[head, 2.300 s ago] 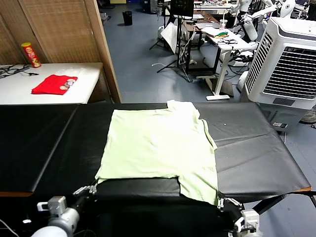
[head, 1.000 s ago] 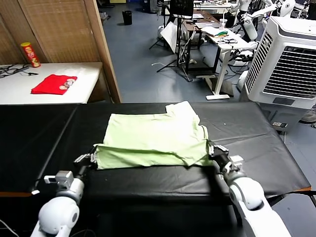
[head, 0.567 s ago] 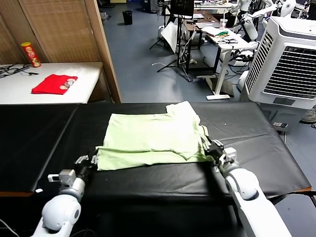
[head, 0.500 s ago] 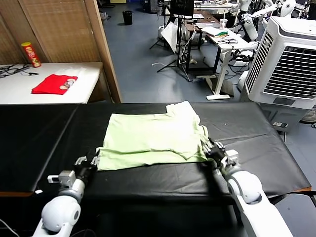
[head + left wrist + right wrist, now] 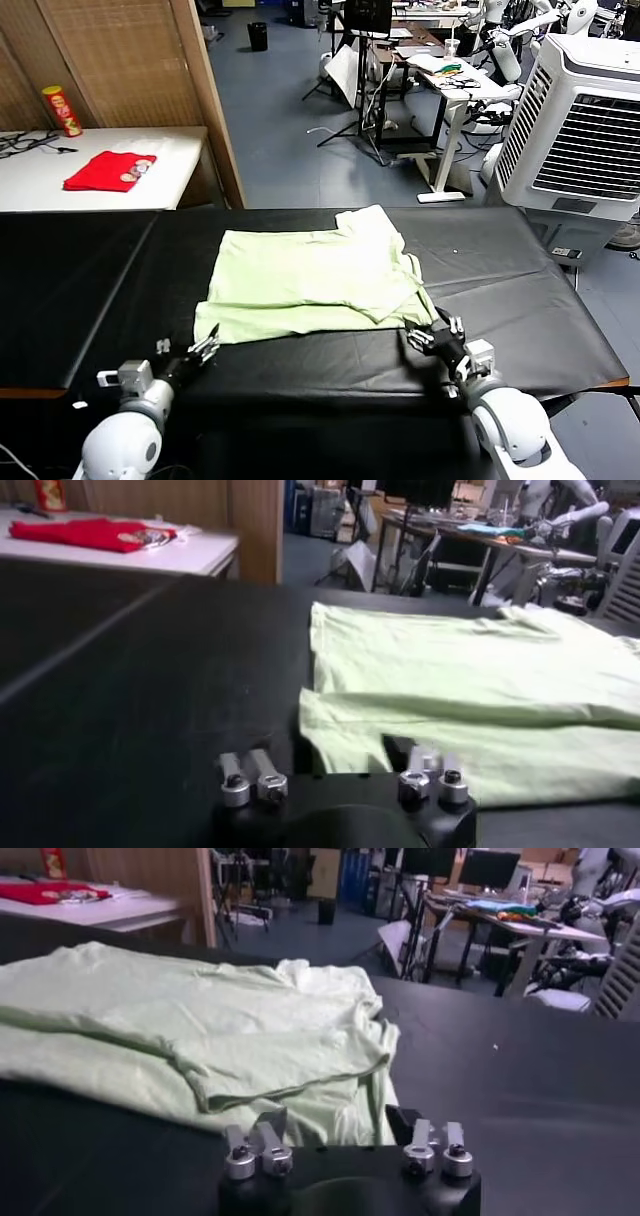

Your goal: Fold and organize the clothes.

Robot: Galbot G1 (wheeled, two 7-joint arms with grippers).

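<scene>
The pale green T-shirt lies folded front-to-back on the black table, its doubled edge facing me and one sleeve sticking out at the back right. No print shows. My left gripper is open and empty, just in front of the shirt's near left corner. My right gripper is open and empty, just in front of the near right corner. In the left wrist view the shirt lies beyond the open gripper. In the right wrist view the shirt lies just past the open gripper.
A white side table at the back left holds a small red folded garment and a crisp can. A wooden partition stands behind. A white air cooler stands at the right. The table's front edge runs close below both grippers.
Both grippers lifted the shirt's front hem and carried it back, folding the shirt. They have since let go and drawn back toward the table's front edge, open.
</scene>
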